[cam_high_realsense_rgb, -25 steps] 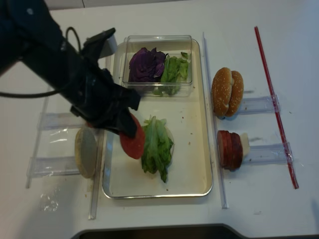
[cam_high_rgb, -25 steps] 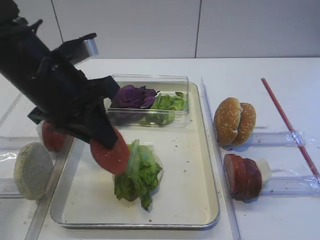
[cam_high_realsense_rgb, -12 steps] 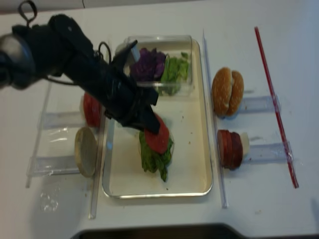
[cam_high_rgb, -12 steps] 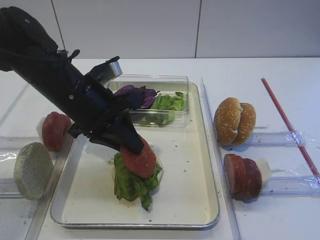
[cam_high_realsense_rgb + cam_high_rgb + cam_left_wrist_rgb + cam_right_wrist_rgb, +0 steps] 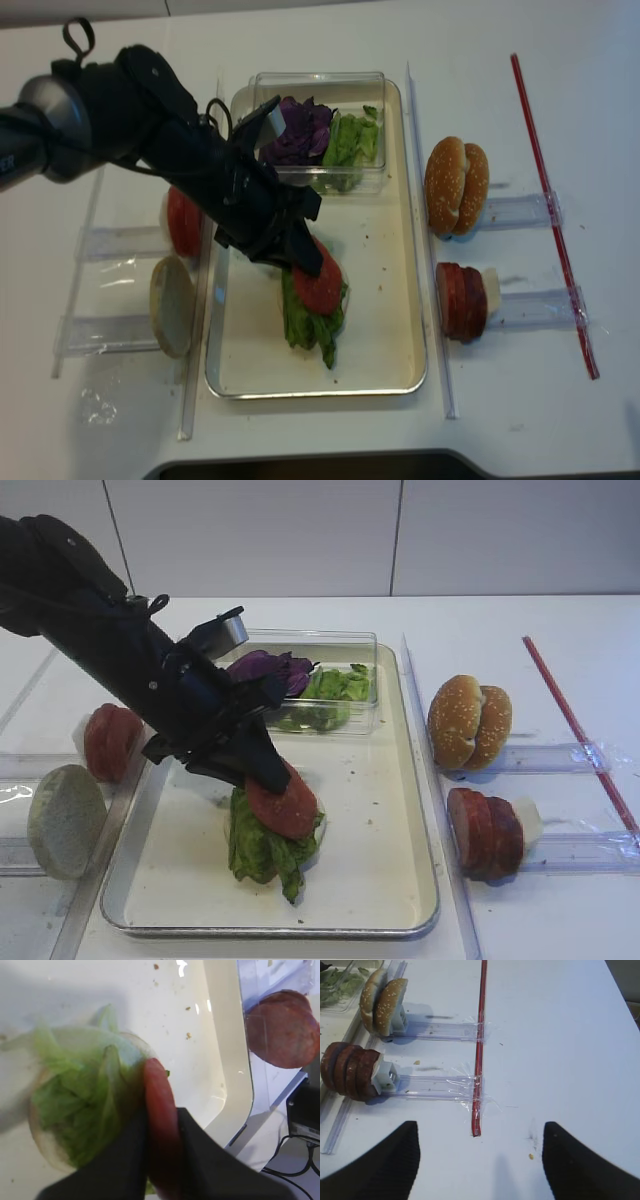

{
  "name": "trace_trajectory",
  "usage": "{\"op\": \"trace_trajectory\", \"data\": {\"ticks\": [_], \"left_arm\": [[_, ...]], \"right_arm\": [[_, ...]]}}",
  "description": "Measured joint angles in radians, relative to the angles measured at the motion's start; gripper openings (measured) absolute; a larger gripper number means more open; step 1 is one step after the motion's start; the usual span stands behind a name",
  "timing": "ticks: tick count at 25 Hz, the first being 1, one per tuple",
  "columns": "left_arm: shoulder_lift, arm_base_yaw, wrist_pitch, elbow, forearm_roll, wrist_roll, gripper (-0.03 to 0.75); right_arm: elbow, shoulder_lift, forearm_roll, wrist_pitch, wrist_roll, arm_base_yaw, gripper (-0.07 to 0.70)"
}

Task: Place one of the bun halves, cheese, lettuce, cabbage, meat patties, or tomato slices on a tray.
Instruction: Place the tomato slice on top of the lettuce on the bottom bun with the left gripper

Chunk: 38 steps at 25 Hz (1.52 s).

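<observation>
To the left of the left hand (image 5: 277, 780), beyond the tray's rim, a pale cut-face bun half (image 5: 64, 820) stands on edge on the tabletop (image 5: 480, 620), and just behind it a stack of tomato slices (image 5: 110, 740) leans in a clear holder. The left hand itself is clamped tight on a single tomato slice (image 5: 283, 802), its two dark fingers (image 5: 127, 1155) pinching the disc edge-on in the wrist view. That slice sits tilted against the top of the lettuce (image 5: 262, 845), which lies over a pale round base on the cream floor of the tray (image 5: 380, 880), directly under the hand. Behind the hand, at the tray's far end, a clear plastic box (image 5: 345, 640) holds purple cabbage (image 5: 268, 668) beside more green leaves (image 5: 335, 685). Well off to the hand's right, outside the tray, two sesame bun halves (image 5: 469, 722) stand upright together, and nearer the front a row of dark meat patties (image 5: 484, 832) stands against a holder. A red straw (image 5: 575, 725) lies beyond them. The right hand (image 5: 479, 1160) hovers over bare tabletop with its fingers spread wide, holding nothing.
</observation>
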<state>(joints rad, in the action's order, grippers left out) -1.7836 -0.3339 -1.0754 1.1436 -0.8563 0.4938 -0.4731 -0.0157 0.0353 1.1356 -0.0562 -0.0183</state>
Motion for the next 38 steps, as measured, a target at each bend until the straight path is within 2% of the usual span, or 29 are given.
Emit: {"op": "trace_trajectory", "data": {"ticks": [4, 14, 23, 29, 34, 38], "left_arm": [[0.000, 0.000, 0.007, 0.000, -0.002, -0.002, 0.099], [-0.006, 0.000, 0.022, 0.000, 0.066, -0.092, 0.113], [-0.008, 0.000, 0.026, 0.000, 0.072, -0.118, 0.252], [-0.010, 0.000, -0.019, 0.038, 0.087, -0.175, 0.269], [-0.010, 0.000, -0.065, 0.069, 0.198, -0.286, 0.270], [-0.010, 0.000, -0.096, 0.078, 0.255, -0.326, 0.270]], "right_arm": [[0.000, 0.000, 0.000, 0.000, 0.000, 0.000, 0.524], [0.000, 0.000, 0.000, 0.000, 0.000, 0.000, 0.524], [0.000, 0.000, 0.000, 0.000, 0.000, 0.000, 0.524], [0.000, 0.000, 0.000, 0.000, 0.000, 0.000, 0.524], [0.000, 0.000, -0.002, 0.000, 0.000, 0.000, 0.524], [0.000, 0.000, -0.002, 0.000, 0.000, 0.000, 0.524]]}}
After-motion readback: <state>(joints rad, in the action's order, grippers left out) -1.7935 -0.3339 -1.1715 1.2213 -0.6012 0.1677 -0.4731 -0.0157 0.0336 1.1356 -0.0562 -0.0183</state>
